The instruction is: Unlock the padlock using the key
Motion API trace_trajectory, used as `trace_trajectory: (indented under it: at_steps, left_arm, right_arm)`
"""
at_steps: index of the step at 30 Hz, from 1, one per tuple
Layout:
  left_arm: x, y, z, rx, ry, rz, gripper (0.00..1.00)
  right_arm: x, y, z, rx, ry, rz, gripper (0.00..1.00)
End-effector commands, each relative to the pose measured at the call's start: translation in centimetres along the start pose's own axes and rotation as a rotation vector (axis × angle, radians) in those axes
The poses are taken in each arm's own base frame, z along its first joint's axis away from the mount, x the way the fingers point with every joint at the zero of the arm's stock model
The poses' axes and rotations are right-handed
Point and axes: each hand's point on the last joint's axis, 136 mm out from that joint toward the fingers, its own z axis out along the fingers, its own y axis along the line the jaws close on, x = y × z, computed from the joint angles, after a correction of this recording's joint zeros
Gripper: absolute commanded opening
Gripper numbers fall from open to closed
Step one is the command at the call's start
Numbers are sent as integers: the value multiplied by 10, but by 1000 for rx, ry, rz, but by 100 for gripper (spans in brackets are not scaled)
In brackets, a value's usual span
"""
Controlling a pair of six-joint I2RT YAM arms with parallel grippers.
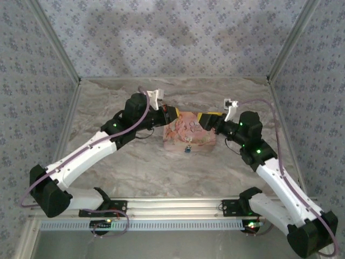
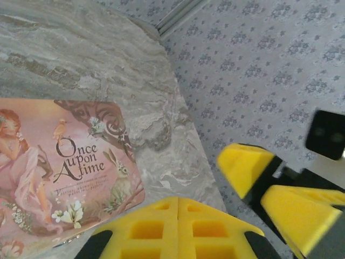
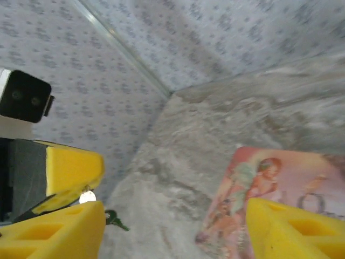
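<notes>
The tiny blue-and-silver padlock [image 1: 188, 149] lies at the near edge of the flat pink picture box [image 1: 190, 133]. My left gripper [image 1: 173, 115] hovers at the box's far left corner, its yellow fingers pressed together [image 2: 178, 210]. In the right wrist view the left gripper [image 3: 81, 189] pinches a small silver piece [image 3: 86, 197] at its tip, with the green key [image 3: 116, 220] dangling below it. My right gripper [image 1: 205, 116] faces it from the box's far right corner, jaws wide apart [image 3: 175, 216] and nothing between them.
The pink box [image 2: 59, 167] lies flat on the marble table [image 1: 135, 162]. Patterned walls [image 1: 172, 32] close in the back and both sides. The two grippers are close together above the box's far edge; the right one's fingers [image 2: 245, 167] show in the left wrist view.
</notes>
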Motion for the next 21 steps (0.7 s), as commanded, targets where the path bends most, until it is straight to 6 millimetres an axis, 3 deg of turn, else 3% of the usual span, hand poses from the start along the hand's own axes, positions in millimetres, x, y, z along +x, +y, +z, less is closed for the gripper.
trace_trajectory:
  at_steps: [1,8,12,21]
  left_arm:
    - [-28,-40,-18,141,-153,68,0]
    - [-24,-69,-23,253,-195,64,0]
    - [-23,-75,-25,281,-222,50,0]
    - [-25,-82,-31,311,-263,37,0]
  right_arm:
    - [-9,52,0,-311,14,170,58]
    - [-20,68,1,-429,-78,247,58]
    - [-25,78,-1,-487,-113,277,52]
    - [-10,97,4,-526,-86,275,44]
